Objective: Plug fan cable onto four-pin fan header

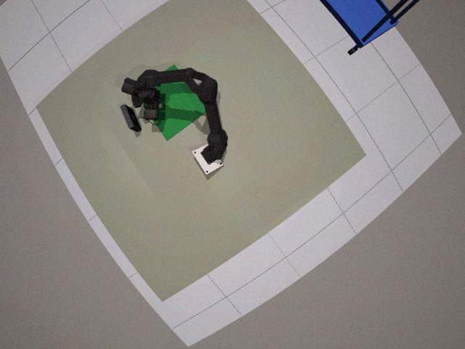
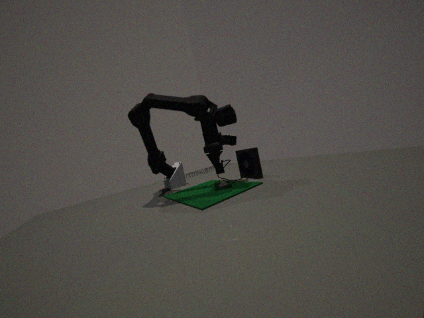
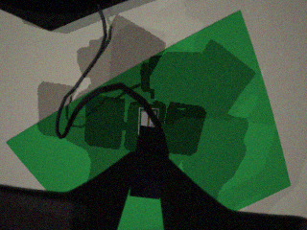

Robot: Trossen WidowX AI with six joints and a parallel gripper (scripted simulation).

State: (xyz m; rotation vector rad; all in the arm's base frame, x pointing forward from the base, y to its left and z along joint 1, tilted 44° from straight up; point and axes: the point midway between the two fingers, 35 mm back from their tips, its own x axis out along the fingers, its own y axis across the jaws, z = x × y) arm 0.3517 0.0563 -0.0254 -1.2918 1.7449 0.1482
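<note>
Arm: the black six-joint arm (image 2: 177,103) arches from its white base plate (image 1: 197,159) over the green board (image 2: 205,197).
Gripper: the gripper (image 3: 150,136) points down above the board, fingers clamped on the fan's plug (image 3: 153,144), held above the board.
Header: the pale four-pin fan header (image 3: 147,117) shows just ahead of the fingertips in the wrist view; contact with the plug cannot be told.
Cable: the black cable (image 3: 82,86) loops from the plug off the board's edge.
Fan: the black fan (image 2: 249,163) stands upright beside the board.
</note>
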